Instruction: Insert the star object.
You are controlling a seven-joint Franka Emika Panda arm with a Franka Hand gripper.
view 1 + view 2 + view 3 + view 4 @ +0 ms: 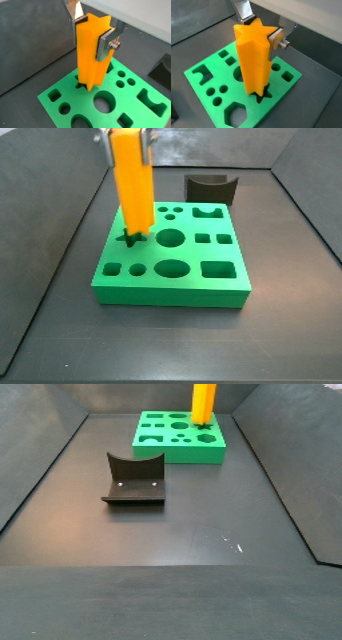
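The star object [91, 55] is a long orange prism, held upright in both wrist views [254, 60]. My gripper [92, 32] is shut on its upper end, with silver fingers [276, 39] pressed on opposite sides. Its lower end hovers just above and to one side of the star-shaped hole [264, 95] of the green block [127, 102]. In a side view the star object [130, 188] stands at the block's [174, 293] left side, with the gripper [124, 133] at the top edge. In a side view the star object [203, 404] is above the far block [181, 449]; there the gripper is out of view.
A dark grey curved block [134, 479] stands on the dark floor apart from the green block, also seen behind it in a side view [210, 186]. Grey walls enclose the floor. The green block has several other shaped holes.
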